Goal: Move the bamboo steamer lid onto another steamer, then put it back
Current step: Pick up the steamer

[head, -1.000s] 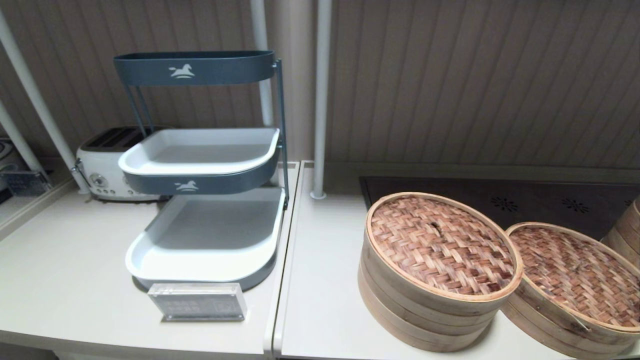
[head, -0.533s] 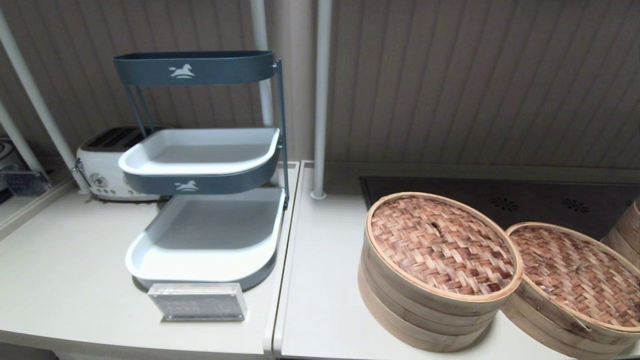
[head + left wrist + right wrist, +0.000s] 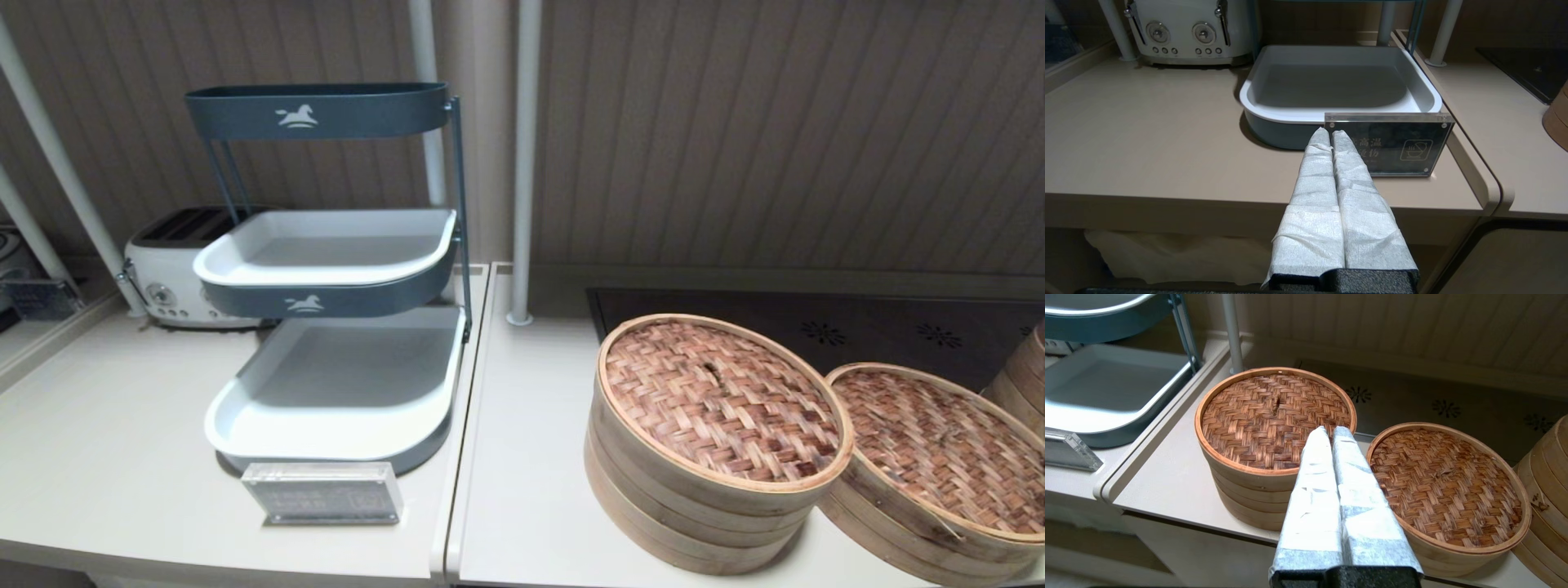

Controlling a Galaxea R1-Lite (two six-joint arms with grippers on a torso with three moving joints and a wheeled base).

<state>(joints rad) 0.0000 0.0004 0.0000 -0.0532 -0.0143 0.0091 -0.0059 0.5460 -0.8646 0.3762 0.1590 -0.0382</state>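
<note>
Reddish-brown woven round bamboo steamer lid (image 3: 722, 398) is seated on the taller pale steamer (image 3: 686, 510). Shallower pale bamboo steamer (image 3: 914, 523) sits beside it. Right gripper (image 3: 1330, 432) and left gripper (image 3: 1330, 133) fingers are pressed together, nothing held.

Three-tier tray rack (image 3: 331, 278), white toaster (image 3: 167, 273) behind, acrylic sign (image 3: 324, 492) in front.

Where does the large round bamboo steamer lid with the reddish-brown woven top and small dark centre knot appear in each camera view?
Head view: the bamboo steamer lid sits on the taller steamer, lower centre-right, left of the shallower steamer.
Left wrist view: not in it; only the shut left gripper near the counter edge.
Right wrist view: upper centre, just beyond the shut right gripper.
Shared landmark: the clear acrylic sign.
</note>
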